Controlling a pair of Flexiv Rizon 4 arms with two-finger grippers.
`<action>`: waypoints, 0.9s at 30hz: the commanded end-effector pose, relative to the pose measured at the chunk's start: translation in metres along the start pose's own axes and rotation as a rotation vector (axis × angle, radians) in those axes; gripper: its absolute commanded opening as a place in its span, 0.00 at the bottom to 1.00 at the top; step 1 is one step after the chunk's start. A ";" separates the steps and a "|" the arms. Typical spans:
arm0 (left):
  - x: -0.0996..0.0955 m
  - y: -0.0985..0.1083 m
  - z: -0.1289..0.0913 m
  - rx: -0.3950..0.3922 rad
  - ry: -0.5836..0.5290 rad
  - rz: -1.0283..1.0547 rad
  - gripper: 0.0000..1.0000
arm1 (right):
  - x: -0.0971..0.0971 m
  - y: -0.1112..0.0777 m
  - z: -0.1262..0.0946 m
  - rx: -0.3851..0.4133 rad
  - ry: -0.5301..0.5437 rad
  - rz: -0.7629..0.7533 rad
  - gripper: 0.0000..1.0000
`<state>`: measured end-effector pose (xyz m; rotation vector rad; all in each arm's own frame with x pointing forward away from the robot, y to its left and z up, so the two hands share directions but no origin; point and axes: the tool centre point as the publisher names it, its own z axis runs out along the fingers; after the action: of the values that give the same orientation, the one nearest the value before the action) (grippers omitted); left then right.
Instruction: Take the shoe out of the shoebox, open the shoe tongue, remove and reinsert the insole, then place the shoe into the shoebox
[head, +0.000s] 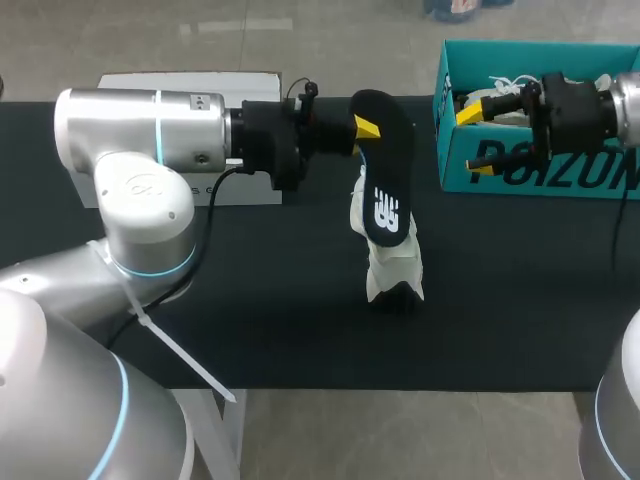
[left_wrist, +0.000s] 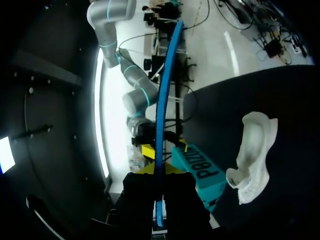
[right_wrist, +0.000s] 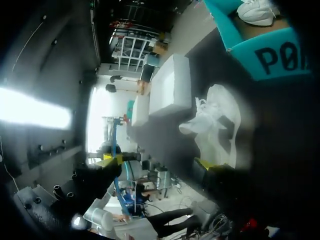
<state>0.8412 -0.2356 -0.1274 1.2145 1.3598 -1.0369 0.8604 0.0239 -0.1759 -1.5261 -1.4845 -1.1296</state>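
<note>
**Insole aloft, shoe unbraced**

The left end effector (head: 365, 130) is clamped on one end of the insole (head: 385, 170). The insole hangs down over the shoe (head: 395, 278), which sits on the bench (head: 280, 300). The right end effector (head: 475, 142) is spread wide and holds nothing. It is at the shoebox (head: 545, 170), well apart from the shoe.

Likely trouble:
- **Missed opening:** the insole is gripped only at its end, so it may flex or twist and miss the shoe's opening.
- **Shoe tipping or sliding:** nothing steadies the shoe, so a downward push could tip it or shove it along the bench.
- **Slipping grip:** the hold on such a thin edge could also give way.

Count:
- One insole.
- One shoebox.
- One white box (head: 190, 82).
- Two end effectors.
- Two shoes: one on the bench and a second shoe (right_wrist: 257, 10) lying in the shoebox.
</note>
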 end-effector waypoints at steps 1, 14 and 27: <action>0.000 -0.003 0.001 0.012 0.008 -0.012 0.00 | -0.016 0.001 -0.068 -0.039 -0.190 -0.054 1.00; 0.015 -0.024 -0.006 0.042 0.024 -0.080 0.00 | -0.022 -0.008 -0.146 -0.035 -0.294 -0.081 1.00; 0.017 -0.028 -0.008 0.019 0.003 -0.138 0.00 | -0.020 -0.011 -0.147 -0.018 -0.308 -0.062 1.00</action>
<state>0.8137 -0.2280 -0.1422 1.1528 1.4563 -1.1505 0.8355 -0.1187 -0.1428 -1.7339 -1.7374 -0.9780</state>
